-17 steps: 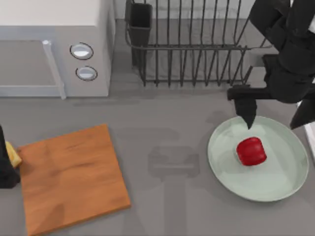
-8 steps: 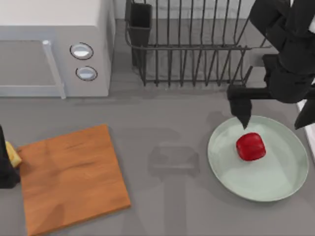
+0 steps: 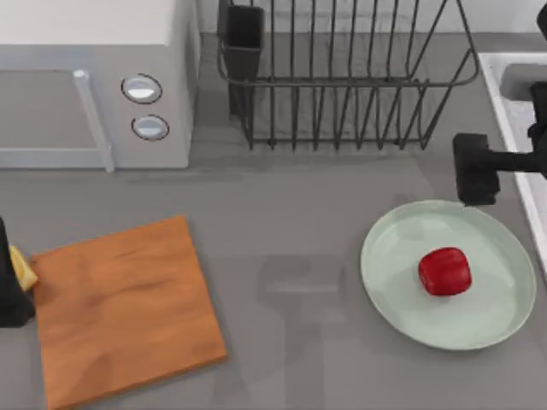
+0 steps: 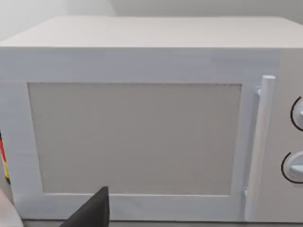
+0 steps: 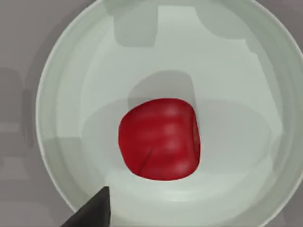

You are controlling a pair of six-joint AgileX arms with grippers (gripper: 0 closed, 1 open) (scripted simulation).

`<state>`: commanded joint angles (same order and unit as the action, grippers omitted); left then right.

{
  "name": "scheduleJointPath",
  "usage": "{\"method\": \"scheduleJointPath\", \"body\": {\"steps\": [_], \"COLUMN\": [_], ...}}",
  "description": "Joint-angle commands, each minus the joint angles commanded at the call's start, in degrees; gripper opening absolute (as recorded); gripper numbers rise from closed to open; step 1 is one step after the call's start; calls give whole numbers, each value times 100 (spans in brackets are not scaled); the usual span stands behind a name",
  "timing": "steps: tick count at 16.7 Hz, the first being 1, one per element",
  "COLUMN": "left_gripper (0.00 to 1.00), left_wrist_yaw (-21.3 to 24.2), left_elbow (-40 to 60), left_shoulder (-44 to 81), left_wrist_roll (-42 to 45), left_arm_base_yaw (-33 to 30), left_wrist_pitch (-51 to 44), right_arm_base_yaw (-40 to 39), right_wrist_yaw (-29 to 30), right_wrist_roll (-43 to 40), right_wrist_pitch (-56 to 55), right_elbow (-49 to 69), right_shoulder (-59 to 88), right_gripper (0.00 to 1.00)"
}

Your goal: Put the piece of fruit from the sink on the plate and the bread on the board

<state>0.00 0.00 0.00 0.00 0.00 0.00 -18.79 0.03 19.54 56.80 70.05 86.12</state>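
The red piece of fruit (image 3: 444, 271) lies on the mint-green plate (image 3: 402, 295), about at its centre; the right wrist view looks straight down on the fruit (image 5: 159, 138) and the plate (image 5: 71, 94). My right gripper (image 3: 513, 161) hovers open over the plate's far right rim, beside the sink (image 3: 506, 94), holding nothing. The wooden board (image 3: 120, 307) lies at the front left. The bread (image 3: 23, 270) peeks out at the board's left edge, right against my left gripper (image 3: 8, 295) at the table's left edge.
A white microwave (image 3: 94, 85) stands at the back left, and the left wrist view faces its door (image 4: 137, 137). A dark wire dish rack (image 3: 342, 77) stands at the back centre. Bare grey counter lies between board and plate.
My right gripper has pulled up and to the right, off the plate toward the sink. The fruit has settled slightly to the right on the plate. The left arm has not moved.
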Motion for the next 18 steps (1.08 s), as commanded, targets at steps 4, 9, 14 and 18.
{"method": "scheduleJointPath", "body": {"steps": [4,9,14,18], "left_gripper": [100,100,100,100], "left_wrist_yaw": [0,0,0,0], "left_elbow": [0,0,0,0], "left_shoulder": [0,0,0,0], "left_wrist_roll": [0,0,0,0], "left_arm_base_yaw": [0,0,0,0], "left_wrist_pitch": [0,0,0,0], "right_arm_base_yaw": [448,1078,1628,1864], "right_wrist_yaw": [-1,-2,-3,-3], "right_wrist_roll": [-466,-1120,-1692,-1938], "right_wrist_pitch": [-1345,-3266,-4930,-5637], "right_elbow": [-1713,-4131,-6208,-6963], "right_shoulder": [-2276,-5442,-7778,-8567], "right_gripper": [100,100,100,100]}}
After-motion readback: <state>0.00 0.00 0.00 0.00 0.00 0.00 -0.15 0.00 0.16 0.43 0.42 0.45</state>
